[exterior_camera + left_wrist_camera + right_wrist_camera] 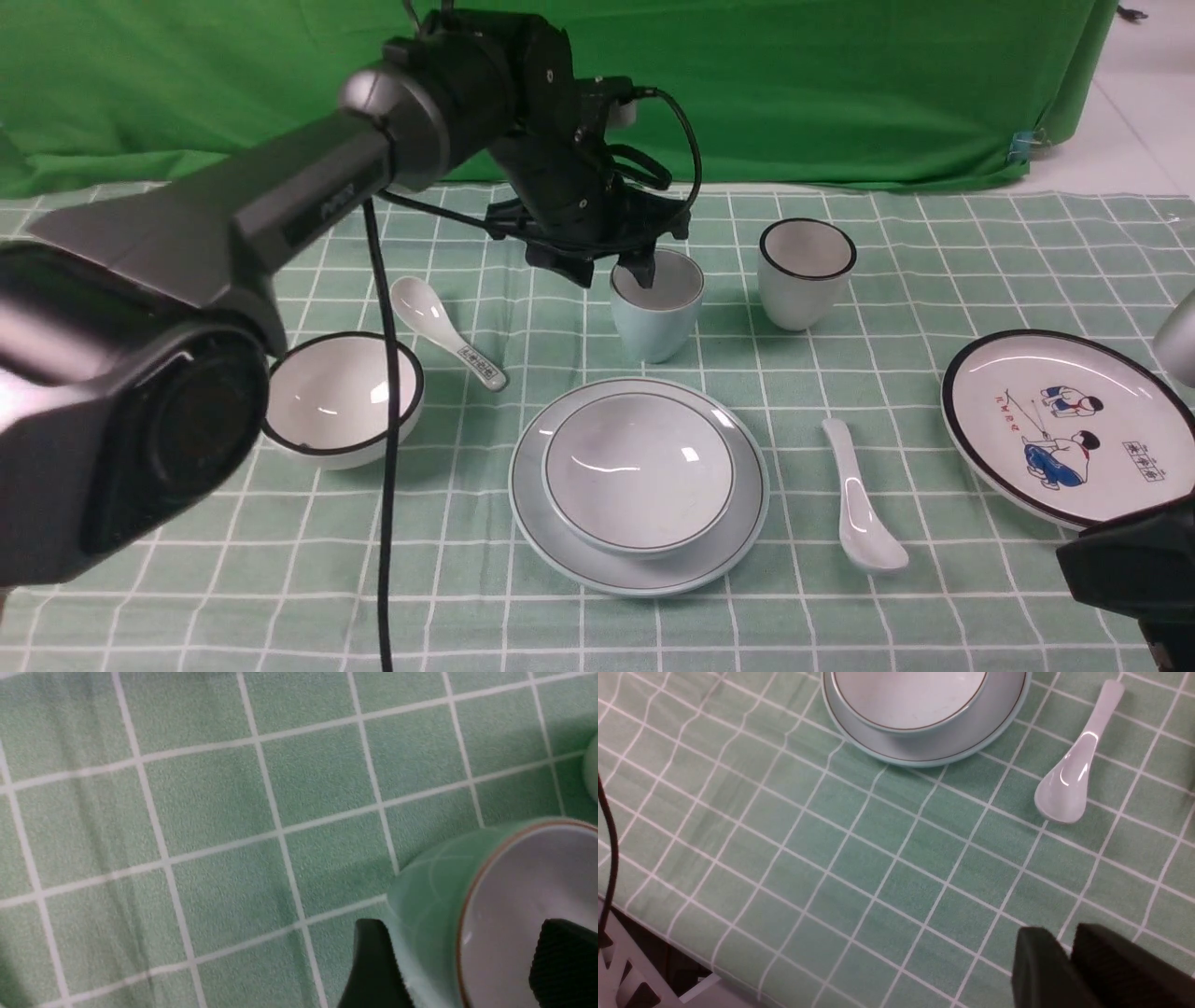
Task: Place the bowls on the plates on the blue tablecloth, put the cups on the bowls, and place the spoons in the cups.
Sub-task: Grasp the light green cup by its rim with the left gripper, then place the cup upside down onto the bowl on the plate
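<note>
Left of the blue plate (597, 571) stands the white bowl (341, 397); behind and left of the plate lies the marked spoon (448, 331). The blue bowl (639, 471) sits on the plate. Just behind the plate, your left pincer (614, 273) is spread astride the blue cup's (656, 322) wall, one finger (373, 966) outside, one inside. The white cup (806, 271) stands behind and right of the plate. The plain spoon (864, 499) lies to its right, the white plate (1064, 425) farther right. Your right pincer (1069, 938), over the cloth (840, 616) front-right of the plate, is all but pressed together, empty.

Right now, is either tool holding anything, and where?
Nothing held. The left tool straddles the rim of the blue cup, jaws open; the right tool is empty.
</note>
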{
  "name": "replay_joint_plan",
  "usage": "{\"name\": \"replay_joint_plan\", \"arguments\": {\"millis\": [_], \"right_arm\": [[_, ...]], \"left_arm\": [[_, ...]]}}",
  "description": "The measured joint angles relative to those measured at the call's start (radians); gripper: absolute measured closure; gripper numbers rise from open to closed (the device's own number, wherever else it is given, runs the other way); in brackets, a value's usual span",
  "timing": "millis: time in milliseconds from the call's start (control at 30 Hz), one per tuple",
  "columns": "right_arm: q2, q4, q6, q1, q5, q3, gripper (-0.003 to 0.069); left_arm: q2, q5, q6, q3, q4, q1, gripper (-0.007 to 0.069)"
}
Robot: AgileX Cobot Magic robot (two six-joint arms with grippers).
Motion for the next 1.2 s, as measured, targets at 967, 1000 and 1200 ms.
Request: {"name": "replay_joint_plan", "arguments": {"millis": [967, 1000, 1200], "right_arm": [[0.0, -0.028, 0.0, 0.0, -0.043, 0.002, 0.0516], [0.0, -0.03, 0.0, 0.0, -0.046, 0.002, 0.0516], [0.0, -0.045, 0.0, 0.0, -0.053, 0.002, 0.0516]], "left_arm": [[-0.426, 0.26, 0.137, 0.247, -0.033, -0.011, 0.0587], [-0.45, 0.238, 0.137, 0.323, -0.033, -0.012, 0.0587], [-0.486, 0.016, 0.137, 0.586, -0.052, -0.05, 0.0587]]}}
